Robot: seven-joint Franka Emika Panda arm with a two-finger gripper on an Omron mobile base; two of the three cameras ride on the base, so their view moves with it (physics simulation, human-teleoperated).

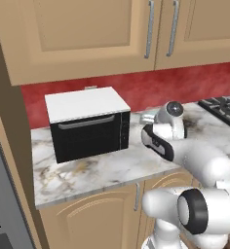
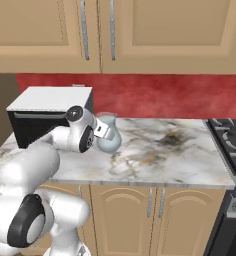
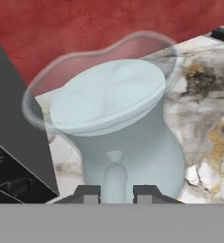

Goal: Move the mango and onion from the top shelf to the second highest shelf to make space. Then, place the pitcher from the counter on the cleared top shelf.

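The hand is reaching to the pitcher from the near side, its two dark fingertips sitting close together on either side of the pitcher's slim handle, so it is gripping the pitcher by that handle. In the right base view the hand is pressing against the left flank of the pitcher, which is standing upright on the bench, toward the far edge near the red wall. The pitcher is showing a wide flared rim and a rounded pale bluish belly. Just to its left a black microwave with a white top is sitting on the same bench. In the left base view the arm is stretching across the bench to the right of the microwave, and part of the pitcher is peeking out behind the wrist. A stove is lying at the far right end of the bench, and tan cabinets are hanging above.
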